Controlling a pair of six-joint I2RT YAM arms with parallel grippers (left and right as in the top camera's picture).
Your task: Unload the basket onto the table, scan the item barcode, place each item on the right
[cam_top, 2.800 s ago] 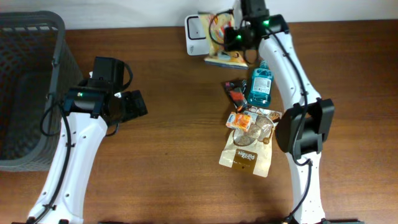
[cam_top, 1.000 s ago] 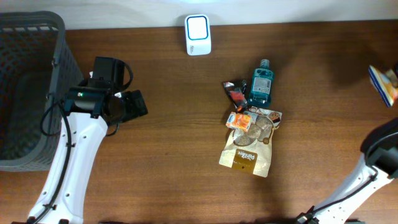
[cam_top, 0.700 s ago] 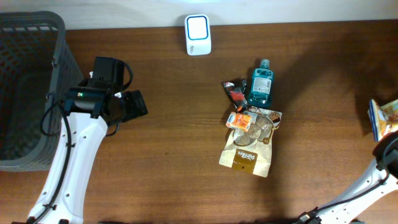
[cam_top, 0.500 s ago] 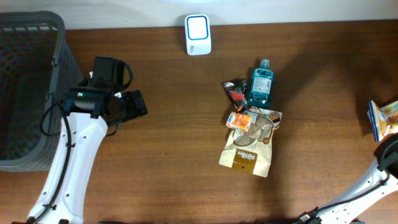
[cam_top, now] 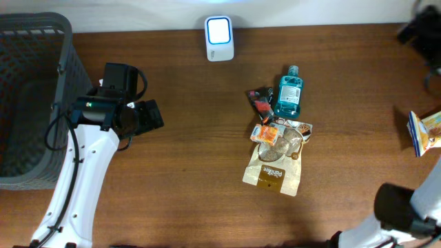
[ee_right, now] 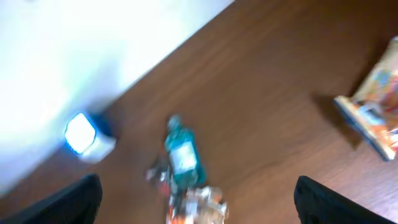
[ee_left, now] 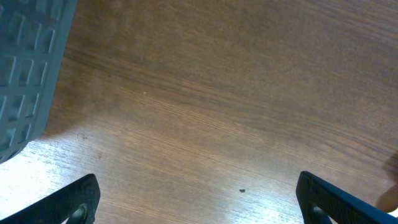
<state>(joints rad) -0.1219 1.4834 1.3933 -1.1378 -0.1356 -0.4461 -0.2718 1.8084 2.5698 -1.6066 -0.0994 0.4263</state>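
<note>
Over at the right edge of the table (cam_top: pixel 200 179) the colourful packet (cam_top: pixel 426 132) lies loose, to the right of your right fingers (ee_right: pixel 74 198), which are spread and empty, while your left fingers (ee_left: pixel 74 198), spread too, hang far off beside the basket (cam_top: pixel 27 103).

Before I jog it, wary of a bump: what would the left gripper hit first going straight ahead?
Probably bare table; the basket lies off to one side of the left gripper, jaws open. Depth unclear.
</note>
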